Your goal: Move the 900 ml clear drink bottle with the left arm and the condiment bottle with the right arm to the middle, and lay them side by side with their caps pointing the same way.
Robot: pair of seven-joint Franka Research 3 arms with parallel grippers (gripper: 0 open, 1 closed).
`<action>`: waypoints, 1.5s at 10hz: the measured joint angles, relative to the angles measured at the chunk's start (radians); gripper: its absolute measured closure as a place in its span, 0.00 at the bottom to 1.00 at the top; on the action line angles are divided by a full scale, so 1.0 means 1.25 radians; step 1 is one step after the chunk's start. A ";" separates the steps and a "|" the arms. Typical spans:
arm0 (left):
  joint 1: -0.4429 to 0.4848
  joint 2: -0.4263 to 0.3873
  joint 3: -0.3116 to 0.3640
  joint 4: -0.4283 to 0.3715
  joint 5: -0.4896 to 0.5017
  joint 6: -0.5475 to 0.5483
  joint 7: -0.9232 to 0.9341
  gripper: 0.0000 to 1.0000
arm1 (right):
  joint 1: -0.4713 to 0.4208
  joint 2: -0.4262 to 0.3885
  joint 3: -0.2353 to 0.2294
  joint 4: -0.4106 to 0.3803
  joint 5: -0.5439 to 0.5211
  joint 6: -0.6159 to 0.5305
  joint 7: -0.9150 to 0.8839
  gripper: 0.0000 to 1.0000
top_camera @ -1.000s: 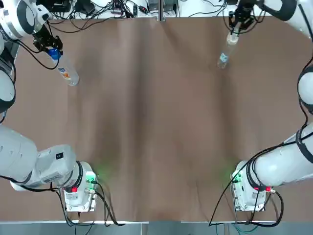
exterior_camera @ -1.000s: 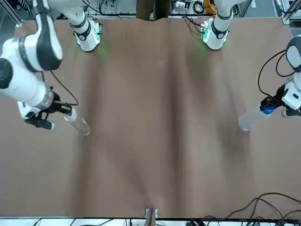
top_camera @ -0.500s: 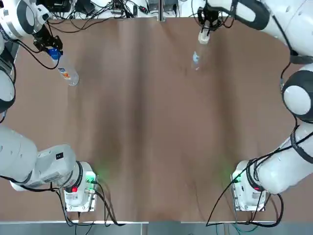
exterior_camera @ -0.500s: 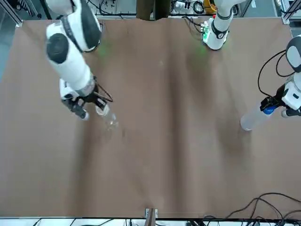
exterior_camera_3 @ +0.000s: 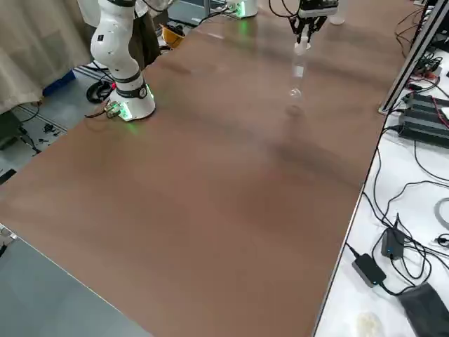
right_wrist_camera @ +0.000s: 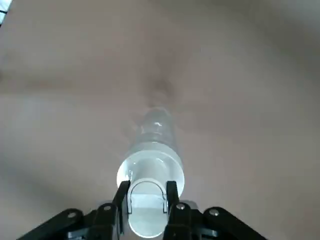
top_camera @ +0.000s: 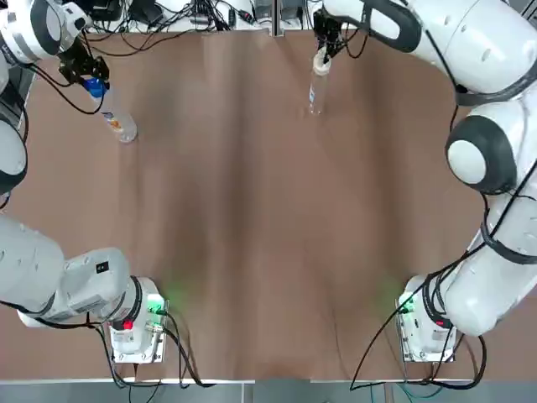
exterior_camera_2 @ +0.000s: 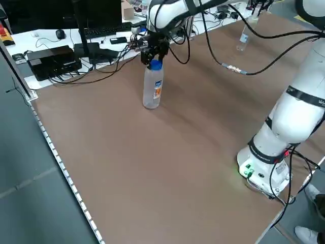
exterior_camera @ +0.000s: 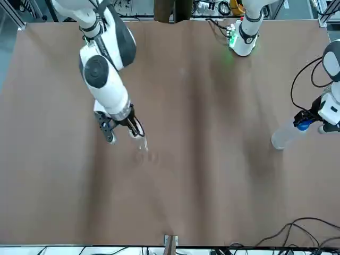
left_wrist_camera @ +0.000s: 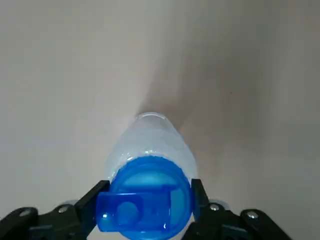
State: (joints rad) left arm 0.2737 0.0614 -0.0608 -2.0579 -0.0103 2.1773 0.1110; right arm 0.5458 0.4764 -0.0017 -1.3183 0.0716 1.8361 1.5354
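Two bottles were each gripped by the cap, well apart from one another on the brown table point(top_camera: 252, 218).

At the far left corner of the table, the left gripper point(top_camera: 88, 80) was closed on the blue cap point(left_wrist_camera: 145, 197) of the clear drink bottle point(top_camera: 117, 124). The left wrist view showed one black finger point(left_wrist_camera: 90, 205) pressed against each side of that cap. From the left side, the drink bottle stood upright, cap up, and its base looked to rest on the tabletop. A small label with orange on it sat partway up its body.

Near the middle of the far edge, the right gripper point(top_camera: 321, 52) was clamped on the white cap point(right_wrist_camera: 149, 200) of the condiment bottle point(top_camera: 315, 92). This slim, clear bottle hung cap up below the fingers. In the right side view its base appeared to be off the table, with a faint shadow beneath it.

The middle of the table lay between the two bottles, and neither one was there or lying down. Cables point(top_camera: 168, 17) ran along the bench beyond the far edge.
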 joint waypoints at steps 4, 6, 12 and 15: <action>-0.002 -0.002 -0.110 0.068 0.000 -0.088 -0.217 0.29 | 0.067 0.110 0.000 0.138 0.002 0.014 0.210 0.67; -0.007 -0.002 -0.195 0.098 0.000 -0.106 -0.373 0.29 | 0.100 0.122 0.000 0.152 0.003 0.040 0.309 0.67; -0.011 0.044 -0.372 0.140 -0.011 -0.108 -0.891 0.29 | 0.140 0.162 0.001 0.160 0.004 0.054 0.401 0.67; -0.050 0.119 -0.410 0.212 -0.013 -0.107 -1.171 0.29 | 0.148 0.171 0.010 0.162 0.022 0.047 0.401 0.67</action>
State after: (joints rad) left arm 0.2117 0.2099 -0.5728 -1.7931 -0.0271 2.0429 -1.3529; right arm 0.7314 0.6906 0.0104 -1.1162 0.0986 1.8947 2.0368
